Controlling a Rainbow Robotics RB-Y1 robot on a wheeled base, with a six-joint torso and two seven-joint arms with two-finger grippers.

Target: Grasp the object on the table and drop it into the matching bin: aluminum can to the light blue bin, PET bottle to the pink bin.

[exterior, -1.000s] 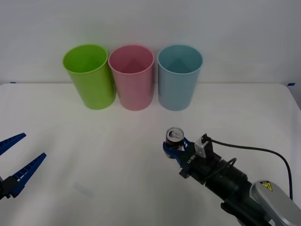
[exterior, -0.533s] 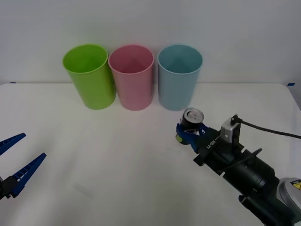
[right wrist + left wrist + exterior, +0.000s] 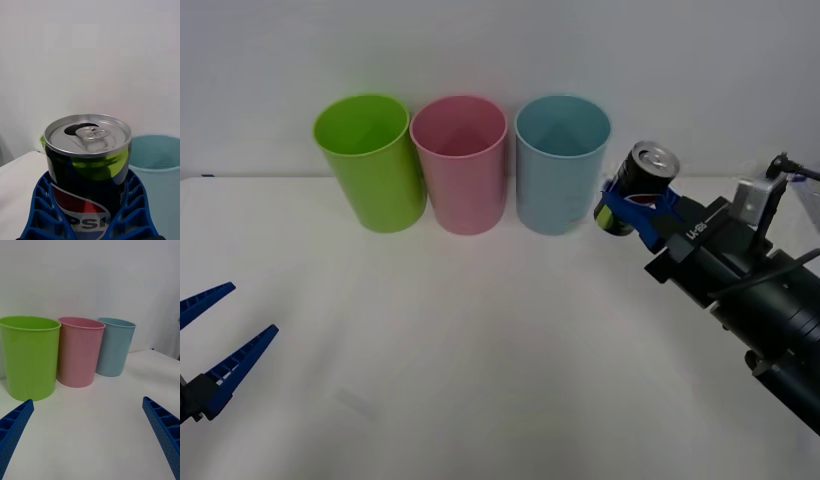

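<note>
The left gripper (image 3: 215,335) waited high at the near left edge of the table (image 3: 480,350), with its two blue fingers (image 3: 15,420) spread wide apart and nothing between them. It hung well above the white surface, well apart from everything else.

Farther in, on the right side, the right gripper (image 3: 638,207) was raised above the table and its blue ribbed fingers (image 3: 41,210) were clamped on the aluminum can (image 3: 638,188), one on each side of the lower part of the can. The can was lifted clear of the table and a little tilted in the front view; its silver top with the pull-tab (image 3: 92,133) faced up, and the dark side carried green, red and blue print. It was held just beside the light blue bin (image 3: 560,165), on that bin's right side, about at the height of the rim and not over the opening.

At the far edge of the table three bins stood upright in a row, close together: the lime green bin (image 3: 370,165) on the left, the pink bin (image 3: 461,170) in the middle and the light blue bin on the right
</note>
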